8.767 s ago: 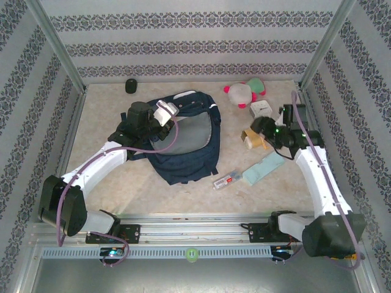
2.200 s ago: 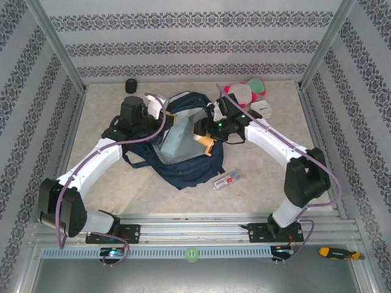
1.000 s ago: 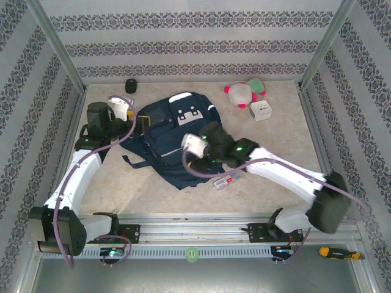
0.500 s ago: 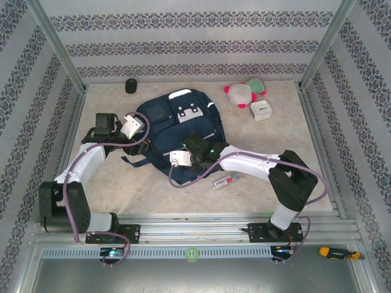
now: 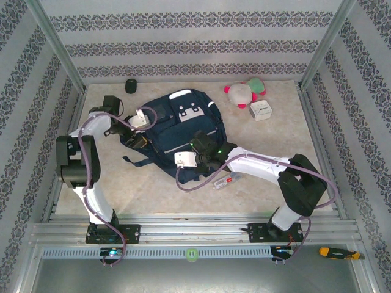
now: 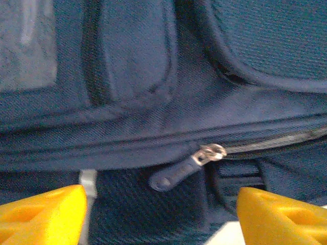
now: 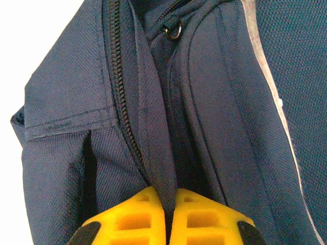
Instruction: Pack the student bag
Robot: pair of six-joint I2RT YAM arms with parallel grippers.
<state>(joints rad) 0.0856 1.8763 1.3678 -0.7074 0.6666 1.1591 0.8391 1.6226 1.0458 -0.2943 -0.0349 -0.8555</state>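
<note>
The student bag [image 5: 183,125] is a navy backpack lying flat mid-table, its white buckle patch facing up. My left gripper [image 5: 138,139] sits at the bag's left side and is open. In the left wrist view its yellow fingertips [image 6: 43,213] stand wide apart over the bag fabric [image 6: 138,76], and a dark zipper pull [image 6: 179,172] lies between and just beyond them, untouched. My right gripper [image 5: 198,162] is at the bag's near right part. In the right wrist view that gripper [image 7: 170,217] is shut on a fold of the bag [image 7: 66,102] beside a zipper [image 7: 120,102].
A pink, white and green plush toy [image 5: 244,91] and a small white box [image 5: 261,110] lie at the back right. A small black object [image 5: 131,85] sits at the back left. A pen-like item [image 5: 226,181] lies just beside the bag's near edge.
The right gripper has closed on a fold of bag fabric. The left arm has swung in to the bag's left side, its gripper now open.
</note>
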